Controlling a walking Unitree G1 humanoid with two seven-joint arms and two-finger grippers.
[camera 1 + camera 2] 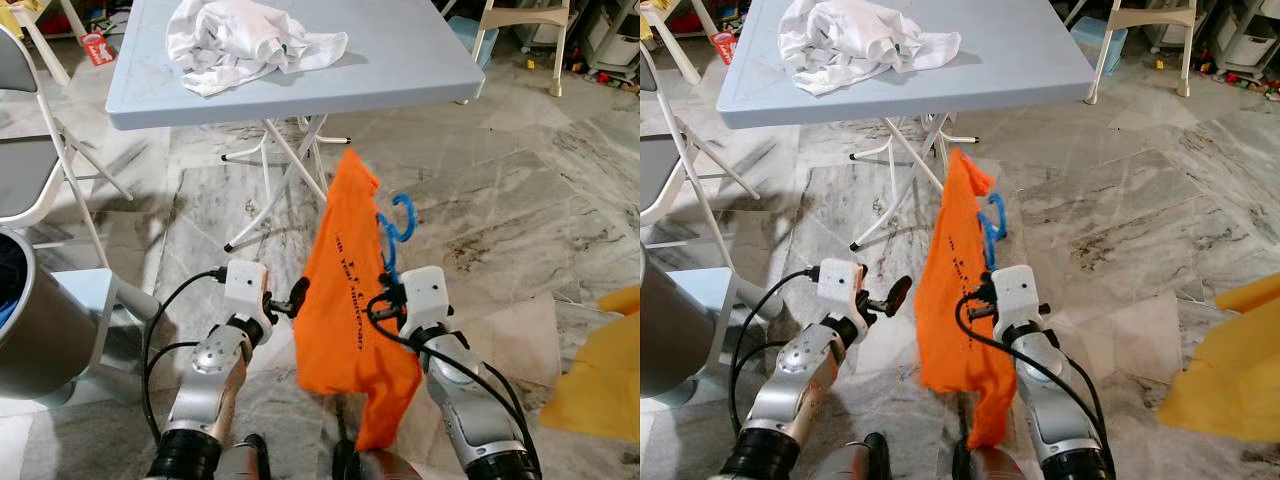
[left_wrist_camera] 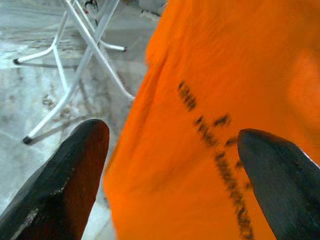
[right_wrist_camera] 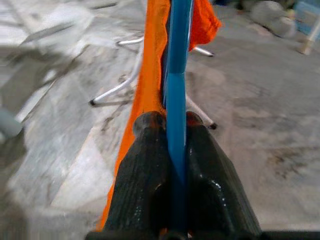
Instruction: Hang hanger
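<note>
- Our right gripper [image 3: 175, 150] squeezes the blue hanger [image 3: 177, 65] tight, below the table [image 1: 400, 70].
- An orange shirt [image 1: 345, 300] hangs on the hanger.
- Our left gripper [image 2: 172, 170] is wide open beside the shirt, holding nothing.

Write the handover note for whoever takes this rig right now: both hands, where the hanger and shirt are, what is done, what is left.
Right hand: shut on the blue plastic hanger, held low in front of the robot, above the marble floor.
Left hand: open, fingers beside the orange printed T-shirt, not gripping it.
Done: the shirt is draped on the hanger.
Left: hanging it up; no rail or hook is in sight.
Nearby: light blue folding table with a crumpled white cloth, ahead of the robot.
</note>
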